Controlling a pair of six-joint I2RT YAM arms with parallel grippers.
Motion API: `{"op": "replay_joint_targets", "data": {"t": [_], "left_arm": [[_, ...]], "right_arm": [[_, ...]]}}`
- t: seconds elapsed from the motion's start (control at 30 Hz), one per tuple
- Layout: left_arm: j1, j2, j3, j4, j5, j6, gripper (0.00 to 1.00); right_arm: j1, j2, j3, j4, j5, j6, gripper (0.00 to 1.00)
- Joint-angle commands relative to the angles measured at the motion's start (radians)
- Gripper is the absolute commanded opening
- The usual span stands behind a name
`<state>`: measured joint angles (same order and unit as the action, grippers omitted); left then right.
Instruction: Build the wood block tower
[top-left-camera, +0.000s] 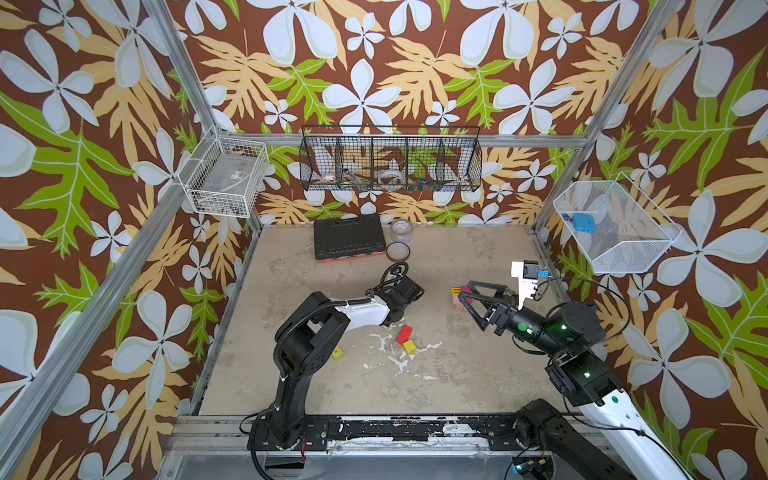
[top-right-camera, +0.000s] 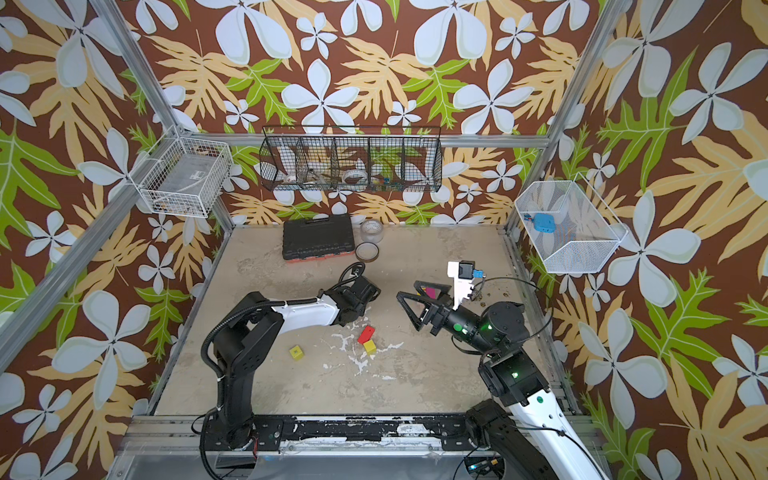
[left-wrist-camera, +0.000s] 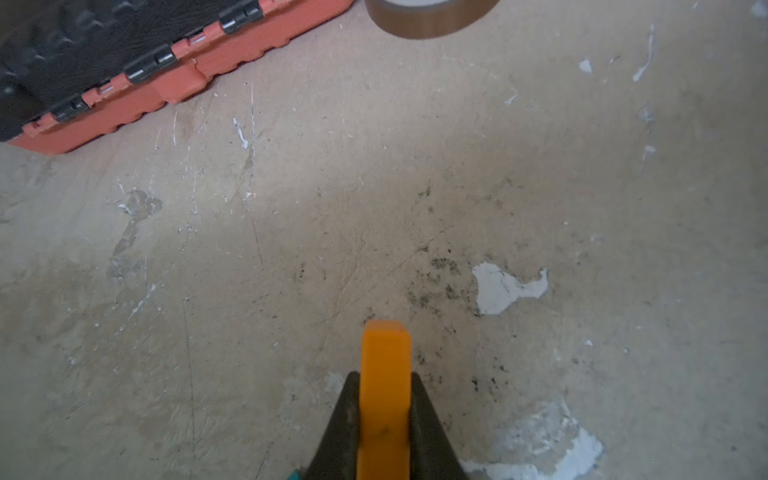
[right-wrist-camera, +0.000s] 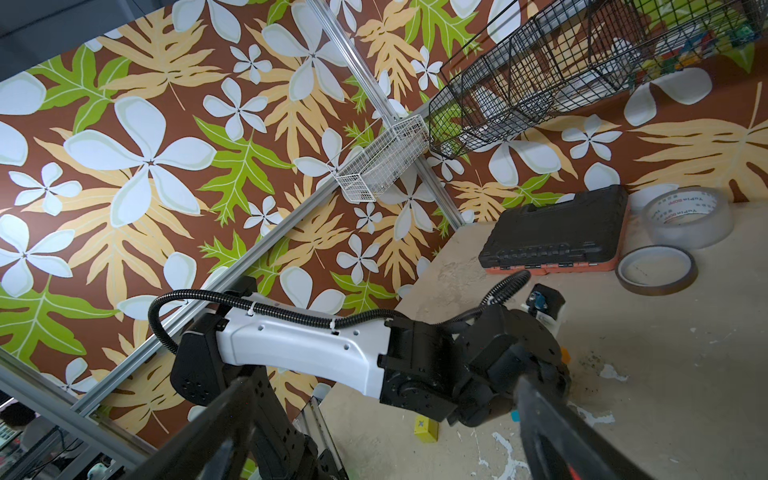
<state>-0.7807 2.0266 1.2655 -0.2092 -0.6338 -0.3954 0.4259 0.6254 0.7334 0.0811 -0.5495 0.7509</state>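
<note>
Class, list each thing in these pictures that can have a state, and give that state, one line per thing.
left gripper, shut on the orange block
right gripper, open, empty
wood block tower, standing, partly hidden by the right gripper
tool case, closed
red block, loose on the table, unstacked
yellow cube, loose on the table, unstacked

I saw brown wallpaper (top-left-camera: 374, 83) with pale flowers and green leaves on every wall, aluminium posts (top-left-camera: 187, 70) at the corners, a black wire basket (top-left-camera: 374, 143) at the back, and a scuffed beige table top (top-left-camera: 457, 374).
</note>
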Motion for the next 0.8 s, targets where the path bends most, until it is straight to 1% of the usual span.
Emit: {"op": "replay_joint_targets", "data": {"t": [0.0,0.27,0.5,0.6,0.7,0.77], "left_arm": [[-0.009,0.041,0.036,-0.090,-0.116,0.003,0.05],[-0.027,0.102,0.084,-0.119,-0.105,0.013,0.06],[-0.046,0.142,0.119,-0.125,-0.037,0.032,0.20],[-0.048,0.142,0.120,-0.124,-0.023,0.033,0.30],[-0.049,0.128,0.114,-0.115,0.005,0.035,0.37],[-0.052,0.110,0.102,-0.100,0.022,0.040,0.43]], "right_arm": [[0.001,-0.007,-0.004,0.039,0.001,0.011,0.97],[0.002,-0.010,-0.003,0.042,-0.013,0.010,0.97],[0.002,-0.005,0.006,0.012,0.017,-0.007,0.98],[0.001,-0.004,0.008,0.005,0.027,-0.008,0.98],[0.001,-0.002,0.000,0.017,0.028,-0.008,0.99],[0.002,0.012,0.005,0.014,0.024,-0.013,0.99]]}}
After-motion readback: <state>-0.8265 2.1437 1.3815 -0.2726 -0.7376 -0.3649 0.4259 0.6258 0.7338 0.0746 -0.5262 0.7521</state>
